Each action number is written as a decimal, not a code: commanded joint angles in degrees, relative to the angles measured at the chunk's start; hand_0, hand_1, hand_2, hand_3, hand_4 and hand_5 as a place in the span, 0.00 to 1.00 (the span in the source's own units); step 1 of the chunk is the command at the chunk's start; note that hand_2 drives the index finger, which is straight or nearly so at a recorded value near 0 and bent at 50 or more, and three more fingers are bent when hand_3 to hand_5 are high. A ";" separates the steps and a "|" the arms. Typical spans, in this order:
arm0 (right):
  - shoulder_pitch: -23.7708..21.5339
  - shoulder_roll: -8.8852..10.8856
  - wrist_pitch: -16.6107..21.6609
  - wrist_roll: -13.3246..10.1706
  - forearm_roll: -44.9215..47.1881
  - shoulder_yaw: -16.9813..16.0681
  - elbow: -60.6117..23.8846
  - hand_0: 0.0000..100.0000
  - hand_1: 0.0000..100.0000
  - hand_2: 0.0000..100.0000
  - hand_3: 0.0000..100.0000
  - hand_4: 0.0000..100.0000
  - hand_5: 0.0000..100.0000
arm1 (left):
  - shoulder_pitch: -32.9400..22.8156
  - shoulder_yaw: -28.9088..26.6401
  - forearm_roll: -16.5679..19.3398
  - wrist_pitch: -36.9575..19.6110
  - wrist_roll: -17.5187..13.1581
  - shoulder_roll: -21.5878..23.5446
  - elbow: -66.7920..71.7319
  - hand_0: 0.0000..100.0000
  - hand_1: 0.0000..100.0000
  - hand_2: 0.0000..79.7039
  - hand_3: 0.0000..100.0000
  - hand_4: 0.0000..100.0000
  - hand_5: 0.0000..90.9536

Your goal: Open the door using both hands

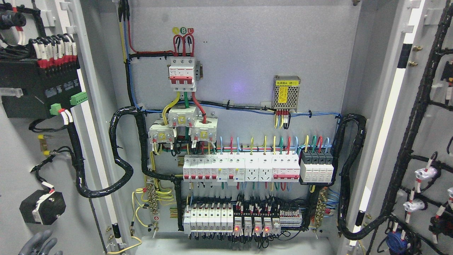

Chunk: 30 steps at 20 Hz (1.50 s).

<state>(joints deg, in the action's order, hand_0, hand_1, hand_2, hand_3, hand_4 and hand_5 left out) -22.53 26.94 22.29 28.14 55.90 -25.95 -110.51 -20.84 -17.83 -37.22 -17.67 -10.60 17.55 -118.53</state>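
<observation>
Already both grey sheet-metal cabinet doors stand swung wide: the left door [21,148] fills the picture's left edge, the right door [430,141] the right edge, inner faces showing. Only one robot hand shows, the left hand [37,243], dark grey, at the bottom left corner, just in front of the left door's lower part. Its fingers [44,236] are spread and relaxed, pointing up, holding nothing; whether they touch the door panel cannot be told. The right hand is out of the picture.

Between the doors lies the open grey cabinet interior [247,63], a flat matte back panel. On it: a white three-pole main breaker with red toggles [182,72], three white square current transformers [183,125], a small perforated metal power supply with yellow label [286,91], a middle row of white breakers and sockets [240,169], a black-and-white surge block [316,167], and a bottom row of white breakers and relays with red lights [244,219]. Thick black spiral-wrapped cable looms [122,166] curve from the panel to each door.

The left door carries a black terminal module [39,85] and a black octagonal knob housing [42,207]; the right door carries black harnesses and white lamp backs [423,173].

Door edges are straight, folded steel; the left door's hinge edge [95,141] sits just right of the hand.
</observation>
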 commanded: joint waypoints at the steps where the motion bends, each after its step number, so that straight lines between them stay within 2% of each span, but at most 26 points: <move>1: -0.06 -0.57 0.03 -0.11 0.00 -1.74 1.88 0.00 0.00 0.00 0.00 0.00 0.00 | -0.60 -4.67 -2.68 0.44 -0.03 2.31 1.63 0.00 0.00 0.00 0.00 0.00 0.00; 5: -0.15 -0.48 0.03 -0.11 0.44 -2.27 1.79 0.00 0.00 0.00 0.00 0.00 0.00 | -1.04 -5.20 -4.17 0.44 -0.03 3.10 3.12 0.00 0.00 0.00 0.00 0.00 0.00; 9: -1.20 -0.04 0.03 0.07 6.49 -2.27 1.71 0.00 0.00 0.00 0.00 0.00 0.00 | -1.04 -6.16 -5.85 0.44 -0.03 3.98 4.01 0.00 0.00 0.00 0.00 0.00 0.00; 21: -2.78 -0.04 0.03 0.16 6.94 -2.27 1.79 0.00 0.00 0.00 0.00 0.00 0.00 | -0.95 -7.49 -10.24 0.53 -0.03 6.35 7.17 0.00 0.00 0.00 0.00 0.00 0.00; 30: -3.66 0.31 0.03 0.16 7.03 -2.35 1.88 0.00 0.00 0.00 0.00 0.00 0.00 | -0.87 -7.57 -12.18 0.35 -0.03 6.88 8.31 0.00 0.00 0.00 0.00 0.00 0.00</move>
<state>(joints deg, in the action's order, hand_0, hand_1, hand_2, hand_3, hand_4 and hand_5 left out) -25.52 26.99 22.29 28.26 62.77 -28.08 -108.81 -21.79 -24.47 -47.96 -17.17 -10.64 23.13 -112.16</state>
